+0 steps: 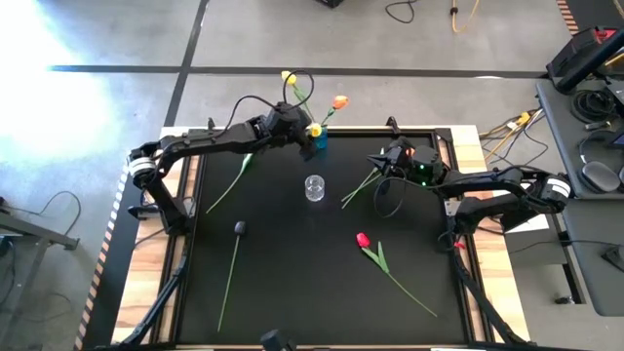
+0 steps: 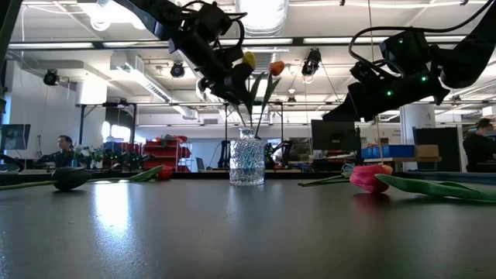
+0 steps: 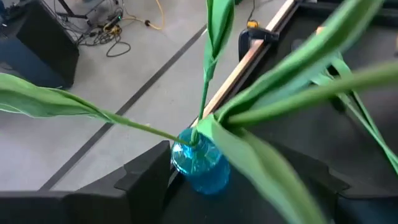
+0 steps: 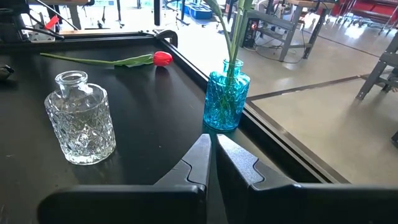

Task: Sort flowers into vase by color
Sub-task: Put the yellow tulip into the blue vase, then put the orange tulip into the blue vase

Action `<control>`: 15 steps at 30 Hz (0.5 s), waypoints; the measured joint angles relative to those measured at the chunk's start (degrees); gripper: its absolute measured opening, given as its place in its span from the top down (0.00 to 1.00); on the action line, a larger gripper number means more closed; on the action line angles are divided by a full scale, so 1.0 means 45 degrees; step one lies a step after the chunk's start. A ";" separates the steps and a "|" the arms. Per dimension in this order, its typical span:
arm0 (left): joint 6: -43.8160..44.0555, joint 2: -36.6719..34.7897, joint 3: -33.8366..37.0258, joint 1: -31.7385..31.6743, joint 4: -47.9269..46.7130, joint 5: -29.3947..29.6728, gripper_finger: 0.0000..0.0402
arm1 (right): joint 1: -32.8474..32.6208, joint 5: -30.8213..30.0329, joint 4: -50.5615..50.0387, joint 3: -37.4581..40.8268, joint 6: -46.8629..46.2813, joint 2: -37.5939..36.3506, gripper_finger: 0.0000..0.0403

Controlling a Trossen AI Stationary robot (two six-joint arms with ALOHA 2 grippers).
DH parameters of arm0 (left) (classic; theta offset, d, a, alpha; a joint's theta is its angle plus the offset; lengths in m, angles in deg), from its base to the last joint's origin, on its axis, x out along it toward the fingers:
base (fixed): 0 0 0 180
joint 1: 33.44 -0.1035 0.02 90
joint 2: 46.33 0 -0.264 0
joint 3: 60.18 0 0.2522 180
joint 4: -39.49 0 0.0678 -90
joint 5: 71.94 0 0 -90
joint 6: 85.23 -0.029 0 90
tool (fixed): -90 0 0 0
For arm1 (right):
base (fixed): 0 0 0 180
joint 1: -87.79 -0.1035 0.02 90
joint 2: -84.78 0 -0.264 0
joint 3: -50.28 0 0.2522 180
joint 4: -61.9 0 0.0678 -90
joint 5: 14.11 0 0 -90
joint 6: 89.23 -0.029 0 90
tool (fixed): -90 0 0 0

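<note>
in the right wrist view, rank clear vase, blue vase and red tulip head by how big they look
1. clear vase, largest, though it sits nearest the camera
2. blue vase, slightly smaller; real size may be similar
3. red tulip head, smallest and farthest off

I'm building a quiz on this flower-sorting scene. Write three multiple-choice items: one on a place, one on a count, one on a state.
1. Where does the blue vase stand?
A) at the table's far edge
B) mid-table
C) on the floor
2. How many vases are on the table?
A) one
B) two
C) three
3. The clear vase is:
A) tipped over
B) upright, holding stems
C) upright and empty

1 A: it sits by the far rim, beside the left gripper.
2 B: only the blue and the clear one show.
3 C: the right wrist view shows it standing with nothing inside.
</note>
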 joint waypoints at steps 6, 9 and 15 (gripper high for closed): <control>-0.0286 -0.0117 0.0114 0.0040 -0.0096 0.0000 0.39 | -0.0004 0.0000 -0.0001 0.0000 0.0000 0.0000 0.96; -0.0106 -0.0124 0.0708 0.0039 0.0645 -0.0005 0.39 | 0.0001 0.0000 0.0001 -0.0005 0.0000 0.0000 0.96; 0.0203 -0.0201 0.2802 0.0165 0.3328 -0.0099 0.40 | -0.0004 -0.0005 -0.0004 -0.0004 0.0000 0.0000 0.96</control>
